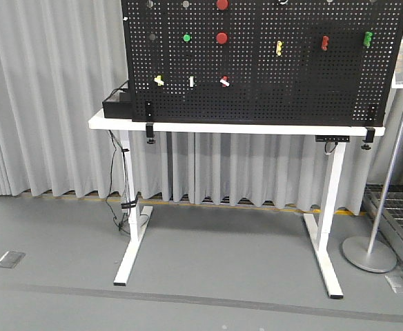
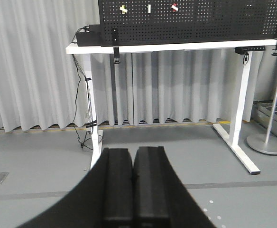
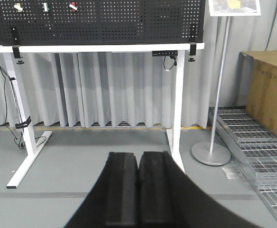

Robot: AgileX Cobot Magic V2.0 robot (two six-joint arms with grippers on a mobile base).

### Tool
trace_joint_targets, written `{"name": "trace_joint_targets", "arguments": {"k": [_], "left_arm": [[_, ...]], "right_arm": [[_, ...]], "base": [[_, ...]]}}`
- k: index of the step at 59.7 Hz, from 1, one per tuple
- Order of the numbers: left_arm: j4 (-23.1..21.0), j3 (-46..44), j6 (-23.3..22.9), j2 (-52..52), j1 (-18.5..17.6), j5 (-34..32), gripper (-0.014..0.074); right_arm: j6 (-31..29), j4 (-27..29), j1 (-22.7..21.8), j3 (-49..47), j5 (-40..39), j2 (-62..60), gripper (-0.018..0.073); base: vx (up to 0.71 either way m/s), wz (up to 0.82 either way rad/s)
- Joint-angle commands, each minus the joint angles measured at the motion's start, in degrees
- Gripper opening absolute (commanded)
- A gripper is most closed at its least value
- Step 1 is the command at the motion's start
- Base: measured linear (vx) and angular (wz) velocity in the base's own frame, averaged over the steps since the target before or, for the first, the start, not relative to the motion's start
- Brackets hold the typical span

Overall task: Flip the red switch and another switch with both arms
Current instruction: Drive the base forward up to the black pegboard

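Note:
The red switch [image 1: 224,81], a small red body with a white lever, sits low on the black pegboard [image 1: 270,89]. Left of it along the same row is another switch [image 1: 159,80], white with a yellowish tinge and an angled lever. Both show again at the top of the left wrist view, red switch [image 2: 174,6] and another switch [image 2: 123,9], and in the right wrist view, red switch [image 3: 73,5] and another switch [image 3: 18,7]. My left gripper [image 2: 133,153] and right gripper [image 3: 138,156] are shut on nothing, low over the floor and far from the board.
A slim upright white toggle [image 1: 191,81] stands between the two switches. Big round red buttons [image 1: 221,38] sit higher up. The board rests on a white table [image 1: 188,127] with a black box [image 1: 116,107] at its left end. A sign stand [image 3: 208,153], cardboard box [image 3: 269,90] and floor grates [image 3: 262,156] are at the right.

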Motion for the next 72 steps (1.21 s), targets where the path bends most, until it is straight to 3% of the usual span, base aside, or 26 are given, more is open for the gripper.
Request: {"name": "trace_joint_targets", "arguments": {"k": [1, 27, 72], "left_arm": [[-0.15, 1.15, -0.66, -1.08, 0.08, -4.61, 0.0003], [-0.15, 1.15, -0.66, -1.08, 0.08, -4.61, 0.0003], [-0.15, 1.15, -0.66, -1.08, 0.08, -4.61, 0.0003]], "right_arm": [[-0.02, -0.21, -0.39, 0.3, -4.6, -0.57, -0.0006], [-0.02, -0.21, -0.39, 0.3, -4.6, -0.57, -0.0006], [-0.02, -0.21, -0.39, 0.3, -4.6, -0.57, -0.0006]], "base": [[0.1, 0.01], [0.26, 0.02], [0.45, -0.01]]}}
